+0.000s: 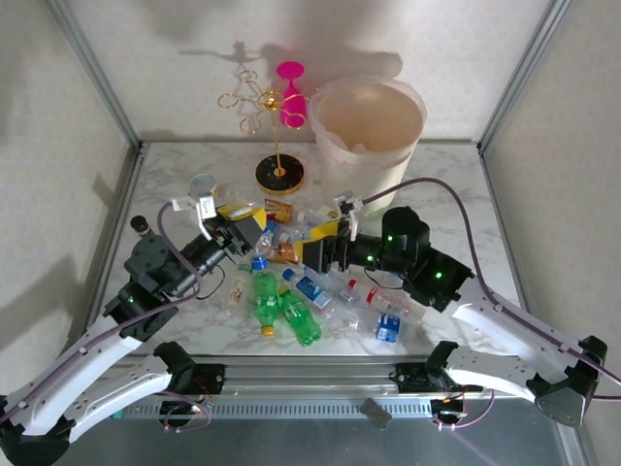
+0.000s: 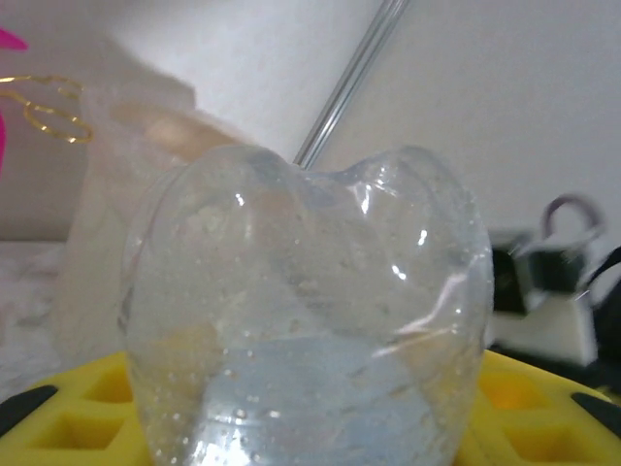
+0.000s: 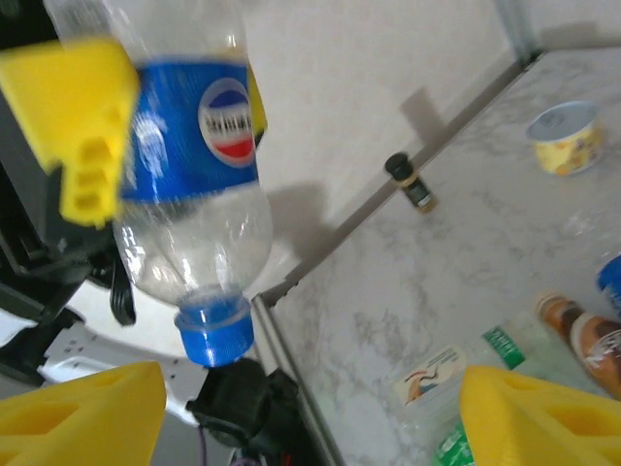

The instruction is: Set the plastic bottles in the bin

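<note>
The left gripper (image 2: 307, 419) is clamped on a clear plastic bottle (image 3: 194, 199) (blue label, blue cap, dimpled base), lifted off the table (image 1: 456, 199) near the bin (image 1: 374, 180). The right gripper (image 3: 310, 417) has its jaws apart.

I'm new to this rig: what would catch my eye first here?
The left gripper has its jaws shut on a blue-labelled bottle, left of centre. Around it, a jumble of plastic bottles litters the marble table's near half; the big cream bin stands at the back right, beside a pink glass.
</note>
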